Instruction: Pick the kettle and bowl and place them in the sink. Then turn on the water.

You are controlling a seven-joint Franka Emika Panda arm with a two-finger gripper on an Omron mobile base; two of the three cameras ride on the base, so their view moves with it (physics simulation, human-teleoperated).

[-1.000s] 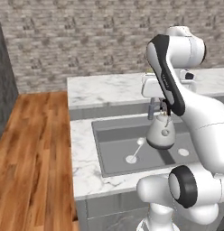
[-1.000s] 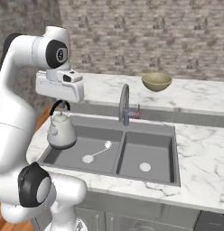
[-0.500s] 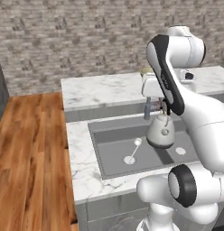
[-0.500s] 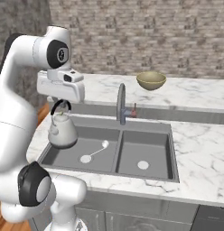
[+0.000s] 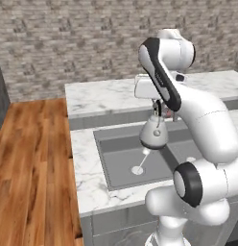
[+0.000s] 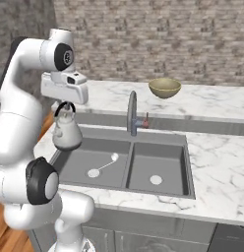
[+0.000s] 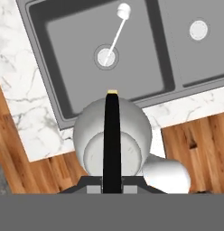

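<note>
Since the earlier frames the whole scene has slid sideways, so the cameras have moved; the kettle (image 6: 67,131) still hangs from the clenched gripper (image 6: 65,105), which grasps its black handle, left of frame centre above the sink (image 6: 125,183). The right base view alone shows the bowl (image 6: 165,88) on the marble counter (image 6: 217,106) at upper right, beside the faucet (image 6: 132,112). The hand view looks down on the kettle lid, with the sink's left basin drain (image 7: 106,57) at the top. The fingertips are visible on either side of the handle.
</note>
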